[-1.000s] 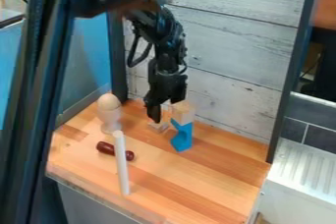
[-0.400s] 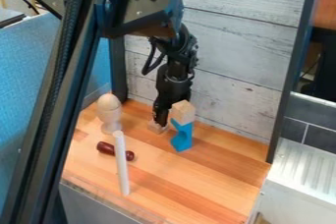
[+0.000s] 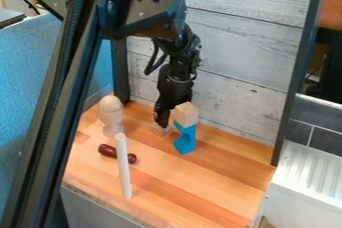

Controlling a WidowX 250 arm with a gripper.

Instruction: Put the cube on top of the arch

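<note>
Camera view, cube atop arch, seemingly beside end effector

Bright, soft light on a wooden counter and a pale board wall.
The light seems to fall mostly from above, though its source is hard to place from this angle. It spreads quite evenly over the wall, and the counter has a pale, gentle sheen. The ridged white surface at the right is among the brightest parts, with faint grey shading between its ridges. Shadows on the wood are weak and soft-edged. The black arm is much darker, its lower part sinking into near-solid black with little detail, and the recess at the right edge is deeply shaded.
</note>
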